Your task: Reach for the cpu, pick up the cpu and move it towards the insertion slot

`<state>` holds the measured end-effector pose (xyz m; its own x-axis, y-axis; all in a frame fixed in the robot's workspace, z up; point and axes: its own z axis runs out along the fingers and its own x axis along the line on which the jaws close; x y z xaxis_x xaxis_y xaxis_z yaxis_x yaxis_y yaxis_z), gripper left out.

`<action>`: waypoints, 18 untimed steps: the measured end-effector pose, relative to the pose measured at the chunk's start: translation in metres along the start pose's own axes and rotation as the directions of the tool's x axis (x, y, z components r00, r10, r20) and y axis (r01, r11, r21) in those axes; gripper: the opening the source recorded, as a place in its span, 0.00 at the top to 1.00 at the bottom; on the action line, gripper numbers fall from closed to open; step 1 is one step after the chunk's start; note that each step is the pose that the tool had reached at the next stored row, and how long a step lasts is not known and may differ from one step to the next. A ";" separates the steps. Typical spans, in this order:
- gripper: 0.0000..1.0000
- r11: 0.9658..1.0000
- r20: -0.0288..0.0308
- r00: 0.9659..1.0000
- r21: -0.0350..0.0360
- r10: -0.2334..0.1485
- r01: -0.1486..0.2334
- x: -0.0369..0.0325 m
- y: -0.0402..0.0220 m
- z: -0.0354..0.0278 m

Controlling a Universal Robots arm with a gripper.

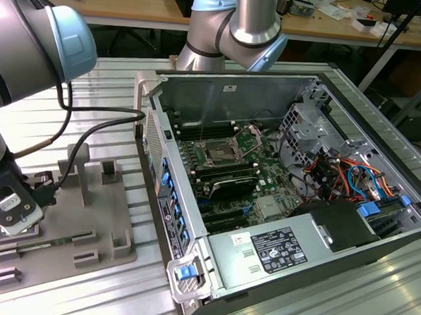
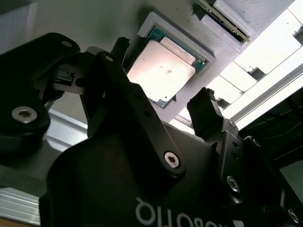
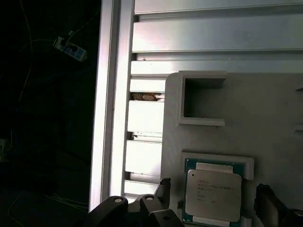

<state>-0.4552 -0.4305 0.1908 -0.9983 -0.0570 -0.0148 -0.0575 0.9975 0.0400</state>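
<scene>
Now the gripper (image 1: 13,214) hangs over the end of the grey tray (image 1: 94,222) that lies at the exterior view's left. The cpu (image 3: 213,195) lies flat in a shallow square frame (image 3: 248,163) on the grey tray, pale metal top up, directly between the gripper's fingers in both wrist views. The jaws are spread wide and grasp nothing. 1 dark fingertip (image 2: 204,106) stands off one edge of the cpu and the other stands off the opposite edge, with a gap showing at each. I cannot tell whether the fingertips reach down to the level of the cpu. The insertion slot (image 1: 221,152) sits well apart from the grey tray, on the green board inside the open computer case (image 1: 221,94), which stands beside the tray toward the exterior view's right.
</scene>
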 end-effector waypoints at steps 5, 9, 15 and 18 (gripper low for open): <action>0.23 1.000 0.000 1.000 0.000 0.004 -0.004 0.0001 -0.0002 0.0036; 0.30 1.000 0.000 1.000 0.000 0.004 -0.004 0.0001 -0.0002 0.0037; 0.39 1.000 0.001 1.000 0.000 0.018 -0.018 -0.0006 -0.0002 0.0032; 0.39 1.000 0.001 1.000 0.000 0.019 -0.019 -0.0007 -0.0001 0.0010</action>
<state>-0.4545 -0.4305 0.1898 -0.9992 -0.0376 -0.0145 -0.0382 0.9985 0.0399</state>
